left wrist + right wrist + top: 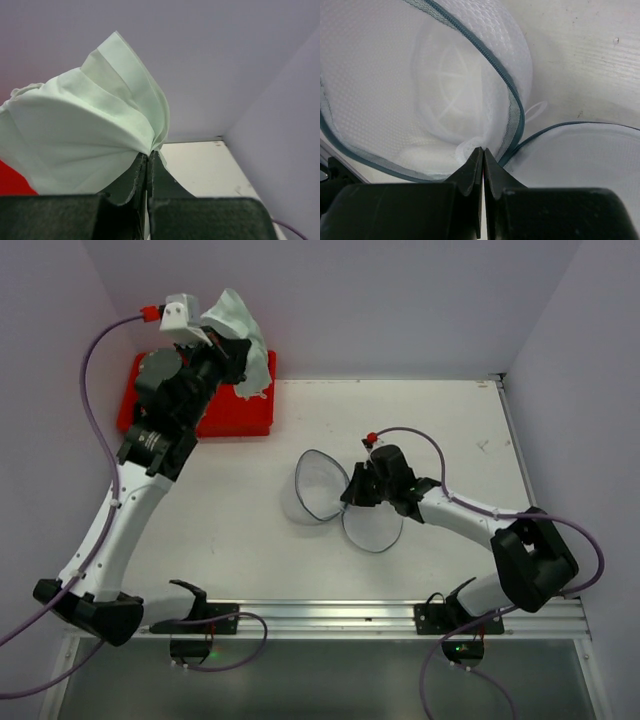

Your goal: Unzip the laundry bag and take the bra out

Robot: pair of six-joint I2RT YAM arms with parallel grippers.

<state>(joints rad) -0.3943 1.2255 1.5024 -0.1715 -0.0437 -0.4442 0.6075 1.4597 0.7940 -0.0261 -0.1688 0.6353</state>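
Note:
The white mesh laundry bag (322, 485) lies unzipped in two round halves on the table middle, its dark zipper band (514, 107) running round each rim; the second half (372, 527) lies nearer me. My right gripper (352, 490) is shut on the mesh at the hinge between the halves (481, 148). My left gripper (222, 338) is shut on the pale green bra (240, 340), held up in the air above the red tray's right end. In the left wrist view the bra (85, 135) fans out from the pinched jaws (150, 152).
A red rectangular plastic tray (235, 415) sits at the far left by the back wall. Walls enclose the table at the back and on both sides. A metal rail (400, 615) runs along the near edge.

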